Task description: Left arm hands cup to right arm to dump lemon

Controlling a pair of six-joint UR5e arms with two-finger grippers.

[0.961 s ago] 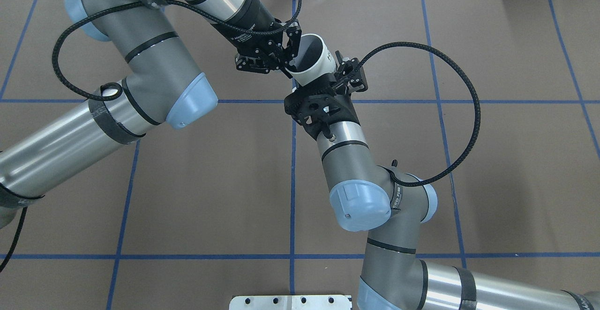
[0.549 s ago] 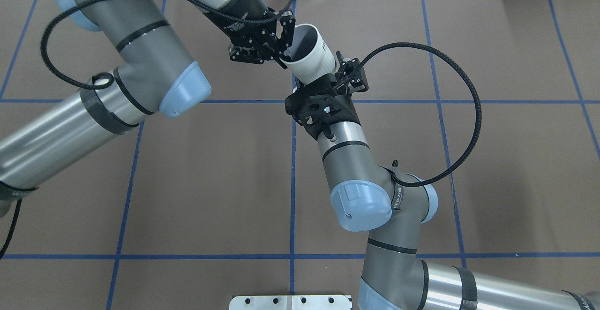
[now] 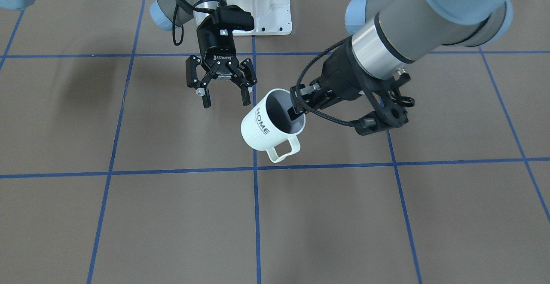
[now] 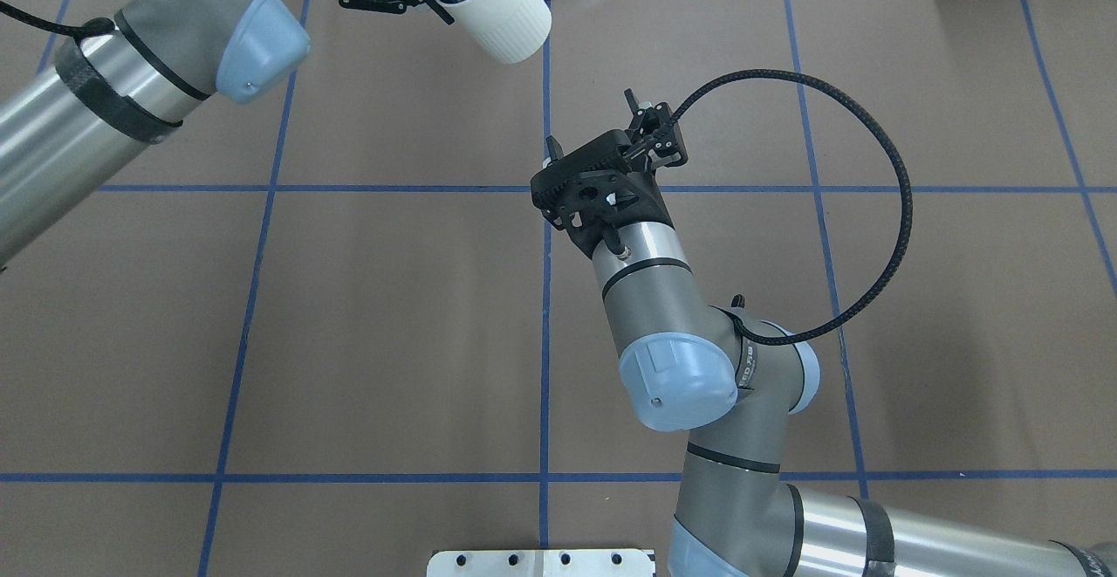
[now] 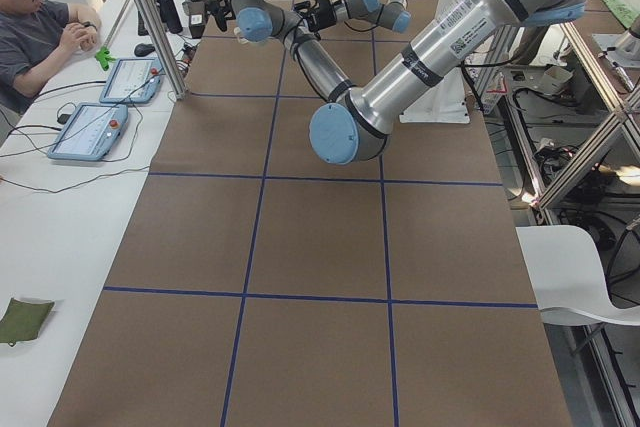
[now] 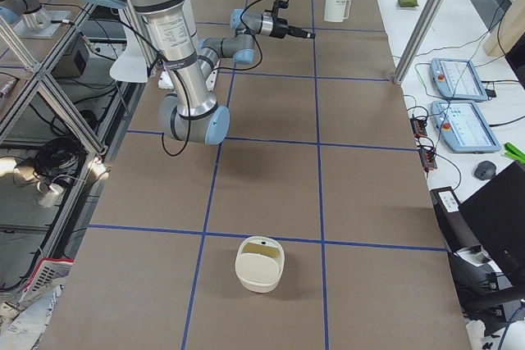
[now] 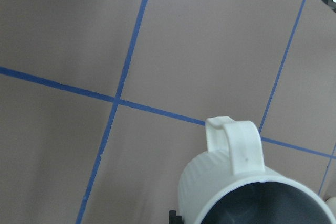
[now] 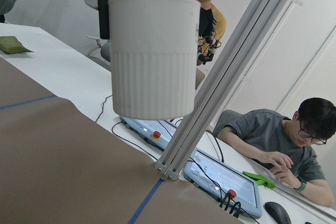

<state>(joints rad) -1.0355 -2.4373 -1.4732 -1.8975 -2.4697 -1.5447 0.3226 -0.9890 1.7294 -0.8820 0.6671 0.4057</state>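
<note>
Cup (image 3: 257, 132) hangs in the air at the middle of the front-facing view. It is tilted, with its grey mouth turned up and to the right, its handle at the lower right and "HOME" on the side toward the left. The left gripper (image 3: 297, 108), whose arm fills the upper right of that frame, is clamped on the rim: one thin finger reaches down inside the mouth, the other sits outside the wall. The right gripper (image 3: 226, 100), marked ROBOTIQ, is just up and left of the cup, near it but not touching. Its two fingers are spread wide with nothing between them. In the overhead view the cup is at the top edge, left of centre, well apart from the right arm's wrist in the middle of the frame. Brown surface (image 3: 172, 215) crossed by blue tape lines lies beneath. In the exterior right view a cream-coloured container (image 6: 258, 283) stands on the surface at the bottom centre, well apart from both arms.
</note>
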